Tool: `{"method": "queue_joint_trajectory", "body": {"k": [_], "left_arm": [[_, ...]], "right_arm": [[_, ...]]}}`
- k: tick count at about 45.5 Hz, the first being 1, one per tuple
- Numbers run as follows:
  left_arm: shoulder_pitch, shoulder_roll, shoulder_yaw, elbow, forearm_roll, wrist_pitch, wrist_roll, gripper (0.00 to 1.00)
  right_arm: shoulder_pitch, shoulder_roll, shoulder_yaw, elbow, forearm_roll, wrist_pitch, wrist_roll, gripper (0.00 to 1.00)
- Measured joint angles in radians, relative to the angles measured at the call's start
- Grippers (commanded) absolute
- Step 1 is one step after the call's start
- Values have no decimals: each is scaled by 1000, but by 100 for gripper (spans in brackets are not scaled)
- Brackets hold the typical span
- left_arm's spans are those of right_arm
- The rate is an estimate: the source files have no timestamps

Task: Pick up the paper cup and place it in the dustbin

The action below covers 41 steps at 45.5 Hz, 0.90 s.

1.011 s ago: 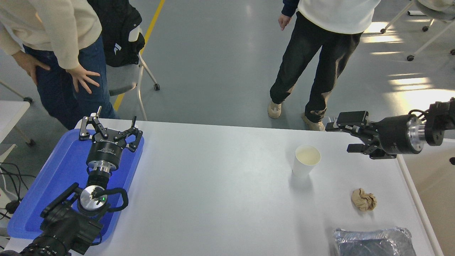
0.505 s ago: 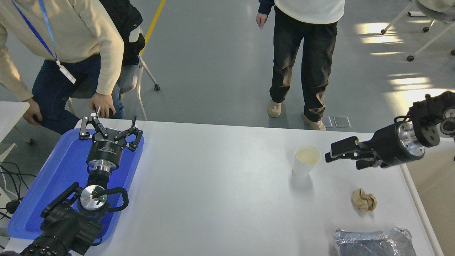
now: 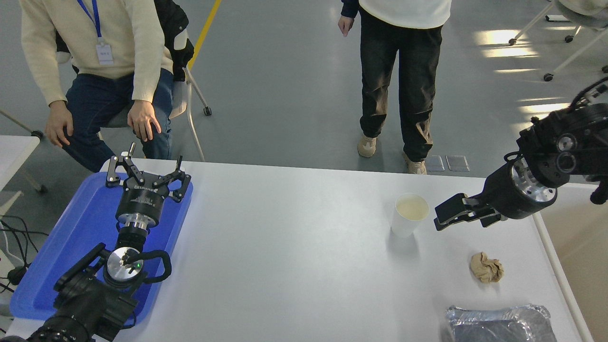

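Head view: the paper cup [image 3: 410, 214] is being approached by the right gripper [image 3: 442, 219], spread wide; if nudged sideways, it could be toppled.

This looks like a robotics lab or test hall: a polished grey floor [image 3: 285, 71] with a yellow line [image 3: 205, 29] at the upper left, wheeled chairs [image 3: 187, 90] at the top, a plain white desk [image 3: 285, 247], and a person wearing a lanyard badge [image 3: 104, 53].
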Motion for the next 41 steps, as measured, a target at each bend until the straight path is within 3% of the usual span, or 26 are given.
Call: {"method": "queue_joint_trajectory", "body": {"k": [14, 41], "left_arm": [[0, 0, 0, 0, 0, 0, 0, 100], [0, 0, 0, 0, 0, 0, 0, 100]], "right_arm": [[73, 149, -94, 3, 105, 1, 0, 100], [142, 184, -116, 62, 421, 80, 1, 100]]}}
